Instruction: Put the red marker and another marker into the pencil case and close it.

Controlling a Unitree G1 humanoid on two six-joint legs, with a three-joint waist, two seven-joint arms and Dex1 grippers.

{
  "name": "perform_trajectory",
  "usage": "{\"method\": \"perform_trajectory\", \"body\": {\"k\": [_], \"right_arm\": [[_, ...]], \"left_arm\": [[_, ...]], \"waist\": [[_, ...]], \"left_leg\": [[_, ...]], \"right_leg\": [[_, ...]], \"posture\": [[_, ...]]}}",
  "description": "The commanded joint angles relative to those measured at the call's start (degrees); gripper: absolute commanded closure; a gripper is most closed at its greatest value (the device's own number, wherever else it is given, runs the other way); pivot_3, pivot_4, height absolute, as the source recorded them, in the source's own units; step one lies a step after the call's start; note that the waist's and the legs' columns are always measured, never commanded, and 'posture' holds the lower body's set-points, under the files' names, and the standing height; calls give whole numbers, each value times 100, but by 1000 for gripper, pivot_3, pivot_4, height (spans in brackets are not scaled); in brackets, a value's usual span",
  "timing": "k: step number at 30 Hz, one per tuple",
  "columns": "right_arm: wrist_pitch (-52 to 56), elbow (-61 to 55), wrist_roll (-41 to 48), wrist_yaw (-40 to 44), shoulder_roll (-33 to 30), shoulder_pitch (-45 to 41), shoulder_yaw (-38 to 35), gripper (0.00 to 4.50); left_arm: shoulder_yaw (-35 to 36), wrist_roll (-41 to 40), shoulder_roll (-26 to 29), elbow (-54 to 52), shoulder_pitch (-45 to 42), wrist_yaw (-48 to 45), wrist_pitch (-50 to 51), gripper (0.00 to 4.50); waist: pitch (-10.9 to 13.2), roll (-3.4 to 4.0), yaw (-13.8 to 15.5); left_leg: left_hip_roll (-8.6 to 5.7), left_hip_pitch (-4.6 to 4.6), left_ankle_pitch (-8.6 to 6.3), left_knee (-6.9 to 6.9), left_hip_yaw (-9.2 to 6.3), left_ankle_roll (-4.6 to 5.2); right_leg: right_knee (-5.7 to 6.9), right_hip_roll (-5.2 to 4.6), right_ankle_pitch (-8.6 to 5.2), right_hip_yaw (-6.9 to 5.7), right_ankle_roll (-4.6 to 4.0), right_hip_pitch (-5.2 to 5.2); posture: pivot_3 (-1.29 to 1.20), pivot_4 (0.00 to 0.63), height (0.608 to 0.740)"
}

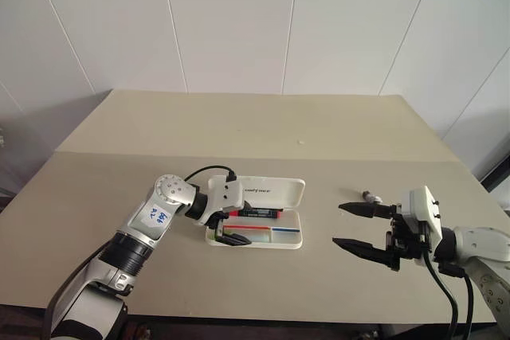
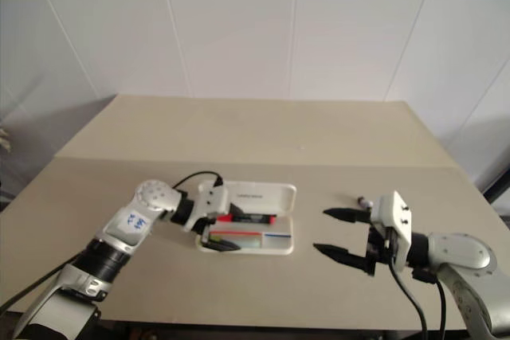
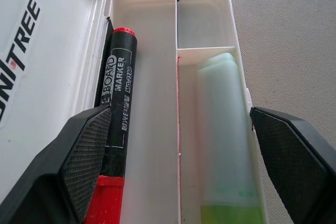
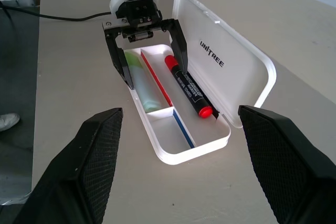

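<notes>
Both markers lying inside the open pencil case [image 4: 226, 129], red marker [image 4: 190, 88] by the hinge, green highlighter [image 4: 144, 85] in front; left gripper [image 4: 145, 53] fingers spread astride the tray after release, right gripper [image 1: 356, 227] fingers spread too, lid [image 4: 231, 59] unclosed.

A small dark object with a pale tip [image 1: 369, 196] lies on the beige table [image 1: 239, 129], just beyond the far finger of the right pincer, too small to identify. White panelled wall [image 1: 239, 21] stands behind the table, well beyond both pincers
</notes>
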Motion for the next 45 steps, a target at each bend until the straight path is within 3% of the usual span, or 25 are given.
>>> {"method": "perform_trajectory", "body": {"k": [1, 11, 22, 36, 45], "right_arm": [[-90, -195, 68, -80, -2, 57, -229, 0], [-112, -180, 71, -146, 25, 36, -161, 0], [-114, -159, 60, -154, 26, 30, -156, 0], [-127, -115, 35, -146, 71, -71, -85, 0], [-104, -227, 47, -237, 86, 114, -161, 0]], "left_arm": [[142, 15, 25, -127, -50, 111, 49, 28], [286, 12, 40, -106, -214, 353, 179, 28], [464, -324, 303, -960, 42, 112, 616, 28], [120, 285, 213, -204, 210, 498, -37, 28], [711, -835, 418, -1445, 498, -180, 543, 28]], "waist": [[0, 0, -1], [0, 0, -2], [0, 0, -7], [0, 0, -4], [0, 0, -7]], "left_leg": [[0, 0, 0, 0, 0, 0], [0, 0, 3, 1, 0, 2], [0, 0, 2, -4, 1, 2], [-1, 0, 2, -3, 1, 2], [-1, -1, 2, -4, 2, 2]], "right_leg": [[0, 0, 0, 0, 0, 0], [1, 0, 4, 2, 3, 0], [-2, 0, 4, 3, 3, -1], [-3, -1, 5, 5, 3, 0], [-3, -1, 4, 5, 3, -1]], "posture": [[0, 150, 740], [0, 150, 740], [0, 150, 740], [0, 150, 740], [0, 150, 740]]}}
